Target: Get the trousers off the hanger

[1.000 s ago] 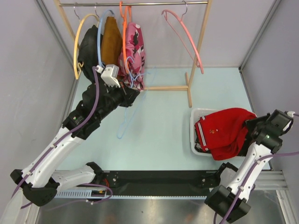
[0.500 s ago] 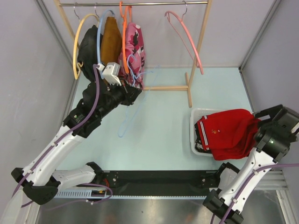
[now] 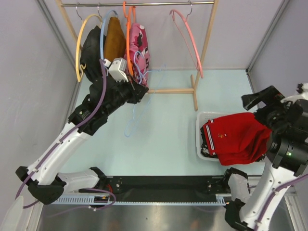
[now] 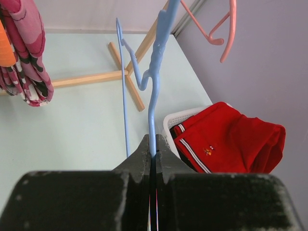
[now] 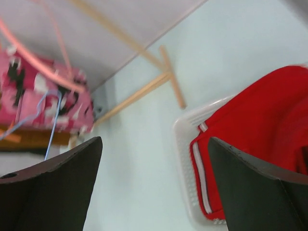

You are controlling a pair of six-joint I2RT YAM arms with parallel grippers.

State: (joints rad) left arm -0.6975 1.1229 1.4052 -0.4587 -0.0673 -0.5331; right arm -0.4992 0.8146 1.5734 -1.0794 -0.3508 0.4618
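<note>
Red trousers (image 3: 236, 137) lie mostly inside the basket (image 3: 198, 139) (little overhanging); right gripper (image 5: 154, 144) gapes empty, left gripper (image 4: 153, 153) pinches the bare blue hanger (image 4: 151, 120).

Table (image 3: 168, 144), pale green. Wooden rack (image 4: 86, 79) base: standing beyond left gripper (image 4: 153, 153) jaws. White basket (image 5: 185, 168): below right gripper (image 5: 153, 144) jaws, rightward.
</note>
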